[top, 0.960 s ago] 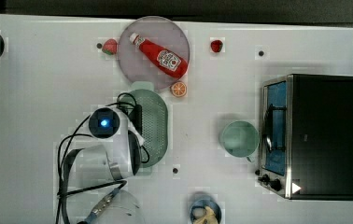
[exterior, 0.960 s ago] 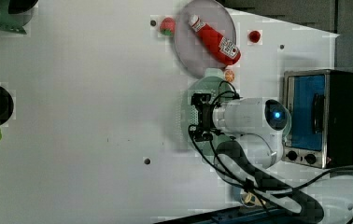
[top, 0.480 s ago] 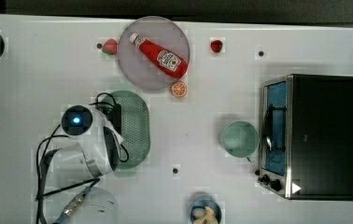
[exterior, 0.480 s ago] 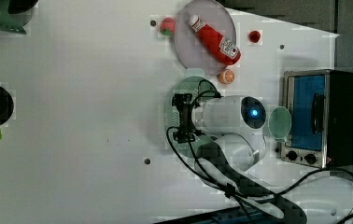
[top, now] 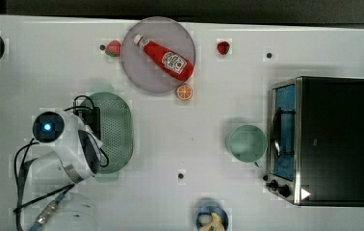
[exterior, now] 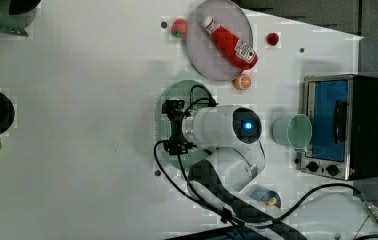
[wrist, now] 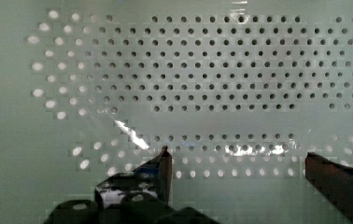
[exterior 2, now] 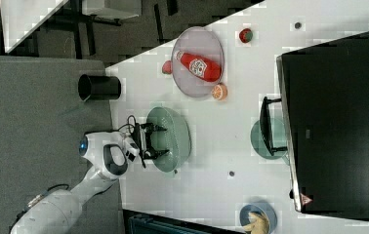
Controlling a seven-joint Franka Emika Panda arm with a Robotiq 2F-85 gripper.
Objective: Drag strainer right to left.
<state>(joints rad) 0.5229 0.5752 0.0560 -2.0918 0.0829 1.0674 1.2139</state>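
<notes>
Strainer [top: 115, 132]: pale green, perforated, on your white tabletop [top: 194, 144] at about 7 o'clock from the grey plate [top: 144, 67] in the top view. End effector [exterior 2: 159, 140]: fingers spread apart inside the basin, nothing clamped.

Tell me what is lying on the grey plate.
A red ketchup bottle lies on its side across the grey plate. A small orange slice sits at the rim, off it. The plate under the bottle is mostly bare.

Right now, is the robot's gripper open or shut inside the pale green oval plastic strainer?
Open. The gripper has its dark fingers spread wide apart over the strainer basin.
</notes>
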